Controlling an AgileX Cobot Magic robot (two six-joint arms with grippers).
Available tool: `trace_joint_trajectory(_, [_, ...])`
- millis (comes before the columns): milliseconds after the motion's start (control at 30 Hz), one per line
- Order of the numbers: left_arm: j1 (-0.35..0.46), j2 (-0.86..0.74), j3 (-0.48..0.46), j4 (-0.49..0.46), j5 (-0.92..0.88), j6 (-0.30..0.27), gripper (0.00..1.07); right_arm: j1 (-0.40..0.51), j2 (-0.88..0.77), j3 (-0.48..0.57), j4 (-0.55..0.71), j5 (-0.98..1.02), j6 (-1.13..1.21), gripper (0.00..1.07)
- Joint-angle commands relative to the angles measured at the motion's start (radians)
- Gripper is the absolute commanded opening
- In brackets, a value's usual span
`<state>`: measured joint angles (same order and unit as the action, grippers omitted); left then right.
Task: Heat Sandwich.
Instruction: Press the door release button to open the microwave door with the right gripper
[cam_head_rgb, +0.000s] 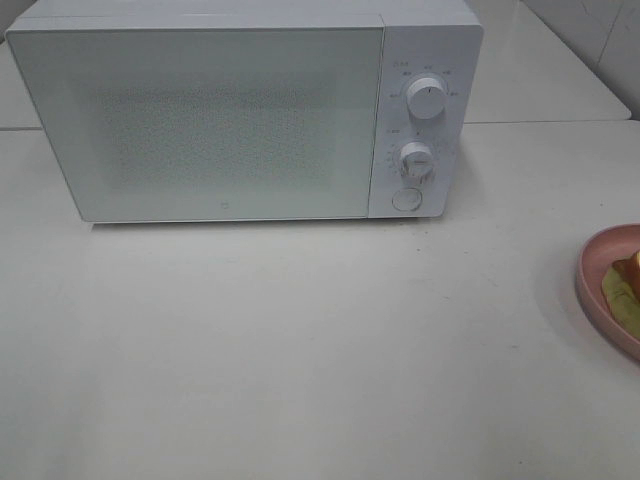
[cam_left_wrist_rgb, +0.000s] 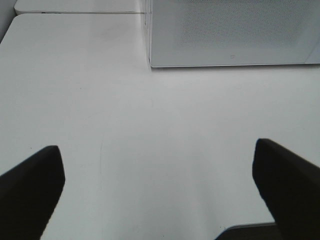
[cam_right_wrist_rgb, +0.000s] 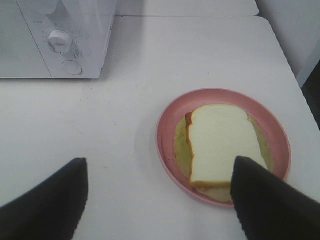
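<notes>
Right gripper (cam_right_wrist_rgb: 159, 165), matte black jaws spread apart, hovering over square white-bread sandwich (cam_right_wrist_rgb: 222, 142) lying flat on round pink plate (cam_right_wrist_rgb: 167, 120) at three o'clock of smooth white table (cam_head_rgb: 300, 350), left gripper (cam_left_wrist_rgb: 157, 147) likewise wide and empty, boxy white microwave (cam_head_rgb: 200, 120) at twelve.

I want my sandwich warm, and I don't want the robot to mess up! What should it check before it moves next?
1. Is the microwave door open? Not ok: it is shut.
2. Is the sandwich lying flat on the pink plate? Ok.
3. Is the left gripper open and holding nothing? Ok.
4. Is the right gripper open and holding nothing? Ok.
5. Is there room behind the door? Cannot tell: shut, it hides the inside.
</notes>
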<state>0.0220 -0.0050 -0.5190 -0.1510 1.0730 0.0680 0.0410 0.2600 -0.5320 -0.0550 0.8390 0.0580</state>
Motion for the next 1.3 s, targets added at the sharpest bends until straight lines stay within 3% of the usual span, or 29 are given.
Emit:
trace_joint_trajectory(33, [-0.007, -0.023, 0.003, -0.001, -0.002, -0.006, 0.98, -0.007, 0.060, -0.007, -0.005, -0.089, 0.006, 0.76])
trace_joint_trajectory(1300, [-0.007, -0.023, 0.003, -0.001, -0.002, -0.006, 0.98, -0.007, 0.684, -0.007, 0.000, -0.672, 0.015, 0.76])
